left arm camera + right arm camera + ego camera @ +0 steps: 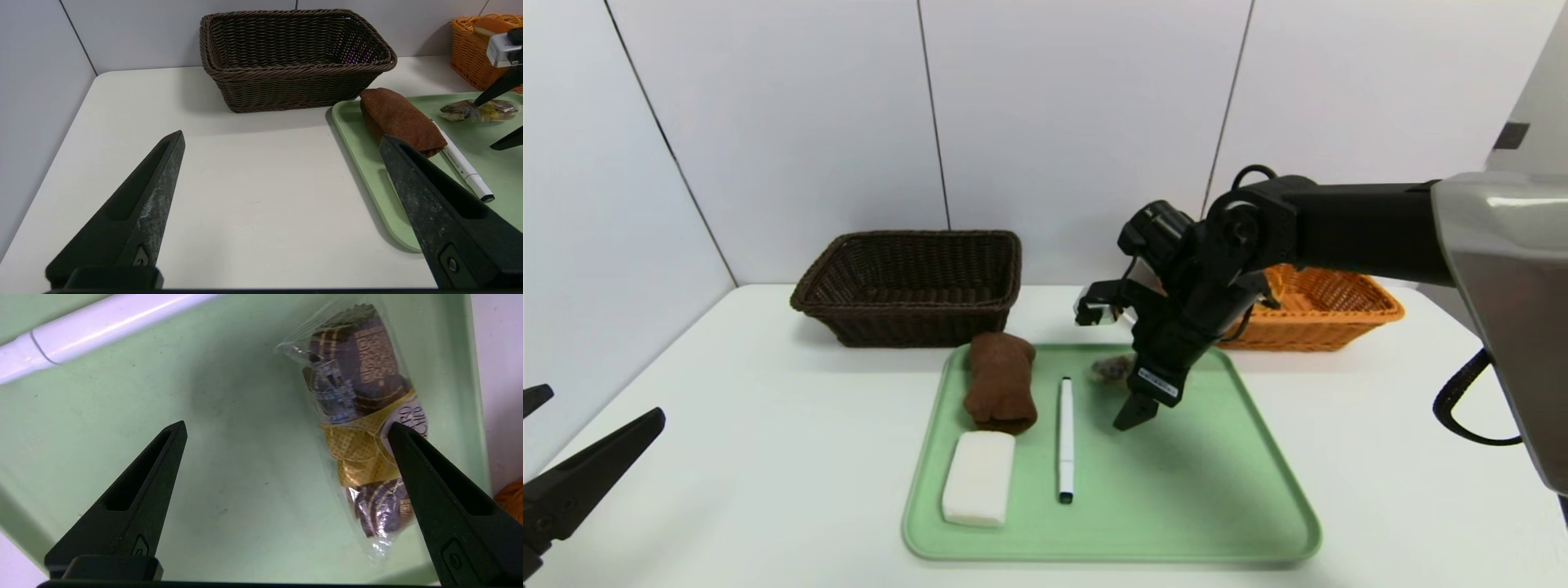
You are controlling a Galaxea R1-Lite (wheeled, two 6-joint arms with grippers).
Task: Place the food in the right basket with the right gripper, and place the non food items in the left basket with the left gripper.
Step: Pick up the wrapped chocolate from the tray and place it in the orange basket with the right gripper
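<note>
The right pincer (1123,396) hangs tilted steeply down over the far part of the green tray (1176,506), its two black fingers (135,502) spread wide and holding nothing; in the right wrist view the clear-wrapped snack (363,428) lies on the tray floor close to the tray's rim, just beyond one fingertip, and whether that tip touches the wrapper cannot be told; the snack (1109,369) shows in the head view partly hidden behind the pincer; on the tray's left half lie the rolled brown cloth (1001,381), the white block (978,488) just in front of it, and the white marker pen (1066,437) beside both, lengthwise with its dark tip toward the near edge; the dark brown basket (911,286) stands on the white desk (727,457) behind the tray to the left, the orange basket (1327,314) behind it to the right, with an orange-brown piece showing inside it in the left wrist view; the left pincer (282,141) is parked well up at the desk's left, level, fully open and empty.
</note>
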